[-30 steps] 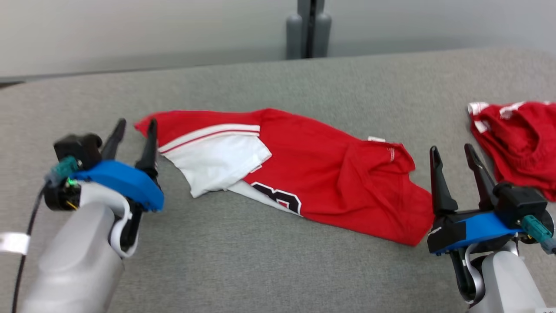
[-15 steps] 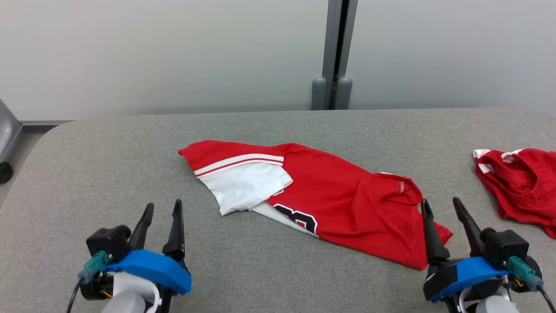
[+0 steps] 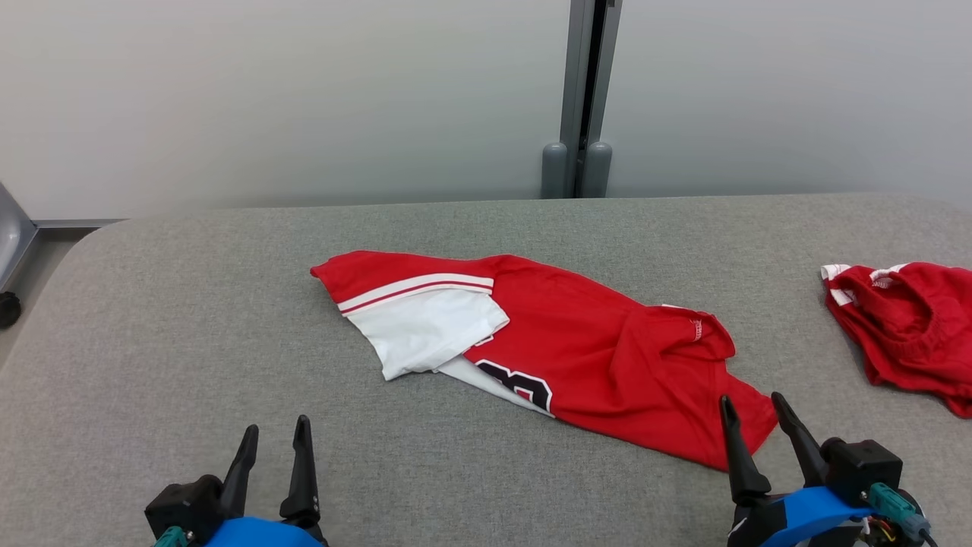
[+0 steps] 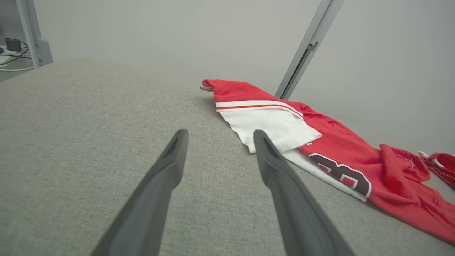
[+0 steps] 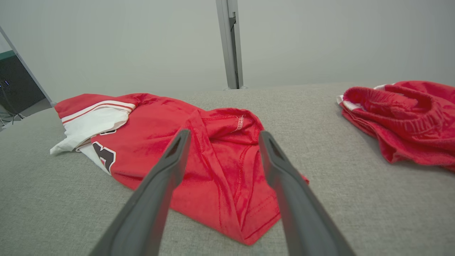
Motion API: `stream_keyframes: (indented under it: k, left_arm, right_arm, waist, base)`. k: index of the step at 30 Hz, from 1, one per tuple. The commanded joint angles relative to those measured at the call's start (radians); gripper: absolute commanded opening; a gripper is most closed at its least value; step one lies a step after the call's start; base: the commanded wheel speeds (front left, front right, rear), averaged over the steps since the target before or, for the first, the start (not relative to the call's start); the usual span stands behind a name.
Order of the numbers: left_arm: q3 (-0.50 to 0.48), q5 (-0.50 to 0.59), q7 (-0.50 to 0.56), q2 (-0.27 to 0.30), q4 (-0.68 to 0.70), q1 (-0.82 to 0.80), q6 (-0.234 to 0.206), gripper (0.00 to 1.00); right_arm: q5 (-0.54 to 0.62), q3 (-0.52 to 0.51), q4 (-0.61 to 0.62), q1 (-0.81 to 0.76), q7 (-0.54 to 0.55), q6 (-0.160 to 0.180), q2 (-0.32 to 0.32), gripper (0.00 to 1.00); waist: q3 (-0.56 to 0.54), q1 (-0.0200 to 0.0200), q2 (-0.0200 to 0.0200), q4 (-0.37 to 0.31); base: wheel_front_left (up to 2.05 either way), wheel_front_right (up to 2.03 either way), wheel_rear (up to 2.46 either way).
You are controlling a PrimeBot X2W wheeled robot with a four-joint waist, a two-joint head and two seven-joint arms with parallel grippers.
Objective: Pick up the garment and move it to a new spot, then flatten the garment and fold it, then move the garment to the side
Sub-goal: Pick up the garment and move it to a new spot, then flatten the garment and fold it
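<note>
Nearest to you, at the lower left, the left gripper (image 3: 277,425) has its two fingers spread apart with nothing between them, over the bare grey padded table (image 3: 190,365). At the lower right, the right gripper (image 3: 750,397) is spread as well and holds nothing. Its fingertips are at the near right corner of the garment (image 3: 592,349); you cannot tell if they touch it.

The garment lies in the middle of the table. It is a red jersey, crumpled and partly folded over itself. Its left end has a white panel (image 3: 429,330) under a red-and-white striped band, a dark numeral (image 3: 524,384) shows at the near edge, and the right end is bunched.

Farther right, well apart, a second red garment (image 3: 911,334) lies in a heap. Behind the table is a pale wall (image 3: 304,99) with a grey post (image 3: 581,99).
</note>
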State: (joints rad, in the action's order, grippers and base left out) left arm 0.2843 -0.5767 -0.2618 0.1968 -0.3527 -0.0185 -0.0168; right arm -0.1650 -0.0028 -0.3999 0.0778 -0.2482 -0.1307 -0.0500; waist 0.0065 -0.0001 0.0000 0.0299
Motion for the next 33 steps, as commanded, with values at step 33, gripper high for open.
stream_keyframes:
  k: [33]
  left_arm:
    - [-0.058,0.094,-0.004,-0.043,0.019,-0.001,0.027,1.0]
  right_arm:
    - [0.069,-0.01,-0.053,0.111,0.012,0.0,-0.001,1.0]
  waist:
    - [0.047,0.0001,0.0,0.028]
  base:
    - [0.0,0.0,0.0]
